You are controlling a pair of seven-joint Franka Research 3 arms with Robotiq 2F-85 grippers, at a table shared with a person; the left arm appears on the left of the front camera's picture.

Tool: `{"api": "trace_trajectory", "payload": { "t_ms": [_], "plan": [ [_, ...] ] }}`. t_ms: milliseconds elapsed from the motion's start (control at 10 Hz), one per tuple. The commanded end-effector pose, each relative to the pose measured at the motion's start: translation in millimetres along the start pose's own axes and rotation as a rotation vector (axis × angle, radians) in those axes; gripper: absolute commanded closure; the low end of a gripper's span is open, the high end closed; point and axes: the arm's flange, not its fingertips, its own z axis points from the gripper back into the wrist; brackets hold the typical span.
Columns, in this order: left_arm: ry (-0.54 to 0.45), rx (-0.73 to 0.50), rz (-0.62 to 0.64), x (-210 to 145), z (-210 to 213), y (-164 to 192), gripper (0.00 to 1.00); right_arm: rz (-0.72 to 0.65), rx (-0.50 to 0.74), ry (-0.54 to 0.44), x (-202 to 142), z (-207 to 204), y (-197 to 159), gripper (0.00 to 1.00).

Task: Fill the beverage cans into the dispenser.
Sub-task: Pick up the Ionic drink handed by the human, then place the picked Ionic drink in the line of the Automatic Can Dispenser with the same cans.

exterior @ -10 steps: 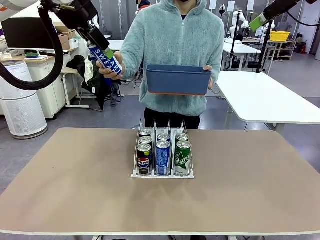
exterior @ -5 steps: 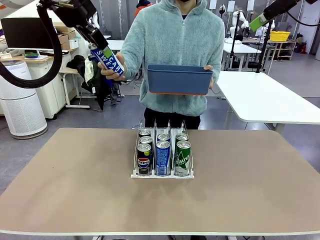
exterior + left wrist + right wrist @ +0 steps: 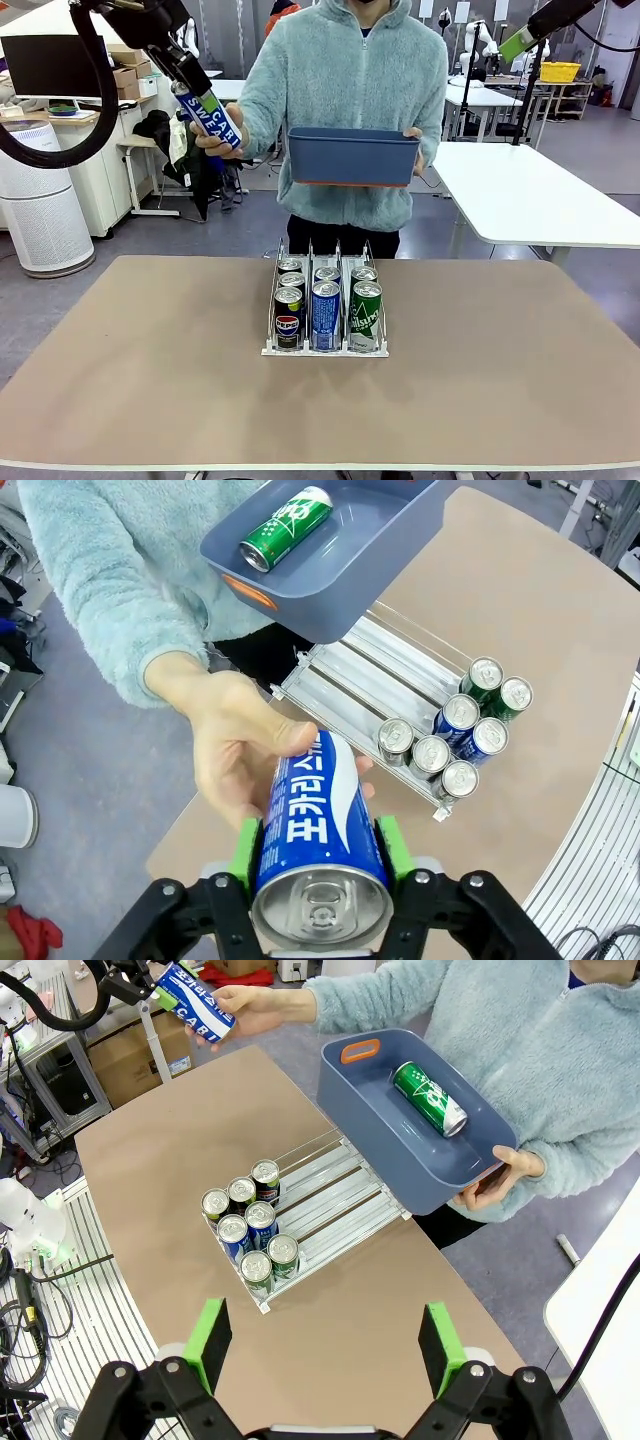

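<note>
While loading is judged partly done, the stock stands as follows.

Table (image 3: 150,380): carries the dispenser (image 3: 345,1200) at its middle.

Blue bin (image 3: 352,160): held by the person above the table's far edge, and holds one green can (image 3: 428,1098) lying on its side, long axis level and slanting across the bin floor.

Dispenser: three lanes with seven cans (image 3: 326,312) upright, tops skyward, bunched at the robot's end. There are three in the left lane and two in each of the others. The far stretch of every lane is bare.

Blue "Sweat" can (image 3: 320,800): in the air, high at the table's far left. Its long axis is tilted, the silver top up toward the wrist and the base down toward the person's hand (image 3: 240,750), which cups its lower end.

Left claw (image 3: 317,850): clenched on that can near its top.

Right claw (image 3: 325,1345): released and empty, high over the table.

Outstanding, by judgement: the blue can and the green can.
</note>
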Motion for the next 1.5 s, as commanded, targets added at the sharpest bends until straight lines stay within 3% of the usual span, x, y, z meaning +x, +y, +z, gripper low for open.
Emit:
{"api": "trace_trajectory", "payload": {
  "t_ms": [0, 100, 1400],
  "plan": [
    [0.011, 0.005, 0.06, 8.0, 8.9, -7.4, 0.95, -0.001, 0.002, 0.001, -1.2, -0.1, 0.8, 0.0],
    [0.0, 0.0, 0.0, 0.0, 0.0, 0.0, 0.95, -0.001, 0.002, 0.001, -1.2, -0.1, 0.8, 0.0],
    [0.0, 0.0, 0.0, 0.0, 0.0, 0.0, 0.95, -0.001, 0.002, 0.001, -1.2, -0.1, 0.8, 0.0]
  ]
}}
